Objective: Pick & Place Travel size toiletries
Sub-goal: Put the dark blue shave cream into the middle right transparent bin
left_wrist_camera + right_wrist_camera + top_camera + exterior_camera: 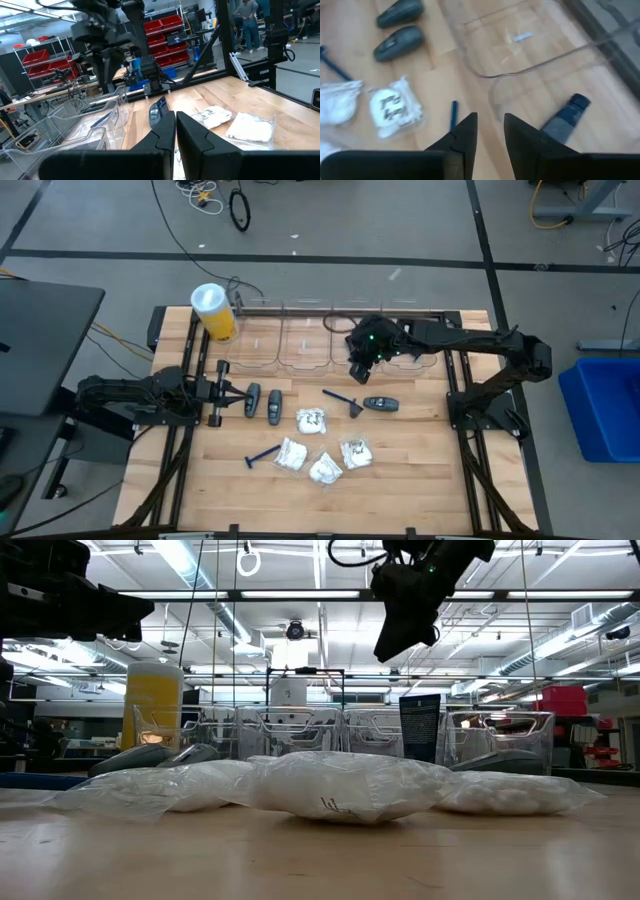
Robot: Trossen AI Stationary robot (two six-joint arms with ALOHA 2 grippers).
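Observation:
The toiletries lie on the wooden table (420, 470): two dark grey ovals (263, 403), a dark grey piece (381, 403), two blue razors (340, 398) (263, 456) and several white packets (312, 420) (340, 785). A dark blue piece (567, 120) (420, 727) stands tilted among the clear bins (305, 348); whether it is inside one I cannot tell. My right gripper (360, 370) (490, 135) hangs high above the table by the bins, slanting down, open by a narrow gap, with nothing between its fingers. My left gripper (235, 393) (175, 127) waits level at the table's left, shut, next to the ovals.
A tall yellow cylinder with a white lid (213, 313) stands at the far left corner. A row of clear bins (300, 730) lines the far edge. Bare wood lies along the near edge. People stand in the room beyond the table (250, 20).

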